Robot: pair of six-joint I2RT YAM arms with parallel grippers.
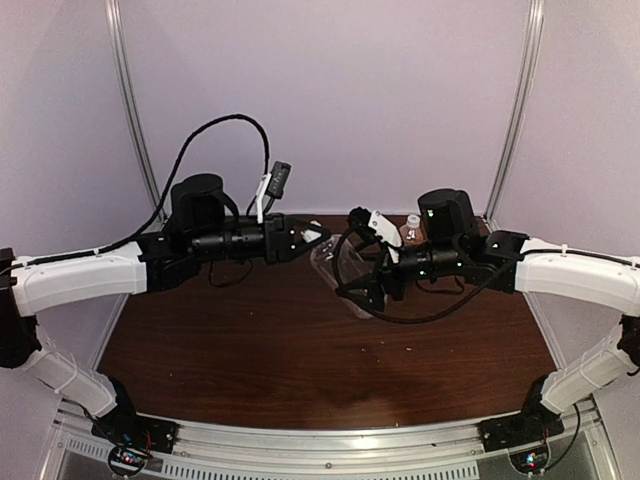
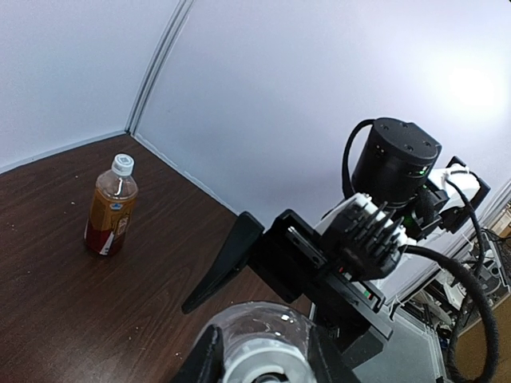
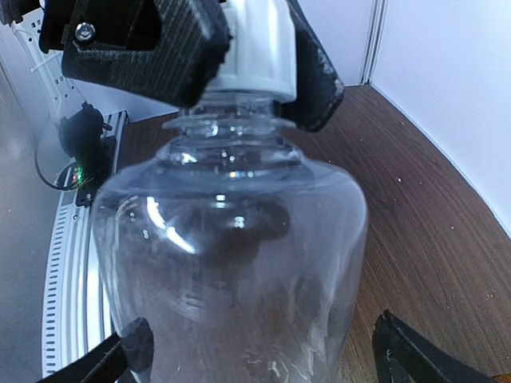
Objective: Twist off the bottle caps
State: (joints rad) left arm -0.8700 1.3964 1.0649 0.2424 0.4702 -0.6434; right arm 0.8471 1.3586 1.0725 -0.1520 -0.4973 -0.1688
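Clear bottle's cap [image 1: 314, 237], top view: only a speck of white shows. It's pinched in the left pincer [image 1: 316, 238], up in the air over the middle of the bench [image 1: 250, 350], a bit nearer the far edge.
Clear bottle [image 1: 342, 265], top view: lying sideways off the bench between the two pincers. It's so see-through it's hard to make out.
Right pincer [image 1: 362, 288], top view: reaches in from the right edge to the bottle's body end. Can't tell how the jaws stand from up here.
Amber bottle [image 1: 411, 232], top view: upright by the far right corner, with the amber bottle's cap [image 1: 412, 218] on.
Left pincer [image 2: 259, 363], left wrist: closed on the clear bottle's cap [image 2: 257, 373], one finger each side.
Right pincer fingers [image 2: 226, 257], left wrist: one black finger sits just beside the clear bottle's shoulder [image 2: 255, 327]. The other is hidden.
Amber bottle [image 2: 110, 214], left wrist: upright on the bench [image 2: 48, 303] near the far corner, white cap [image 2: 122, 165] on, well apart from both pincers.
Clear bottle [image 3: 231, 263], right wrist: fills the view.
Clear bottle's cap [image 3: 255, 48], right wrist: clamped between the left pincer's black fingers [image 3: 144, 48].
Right pincer [image 3: 263, 355], right wrist: jaws wide, one finger either side of the bottle's body. One sits right by the plastic and the other shows a sliver of gap, so I honestly can't tell if it's squeezing.
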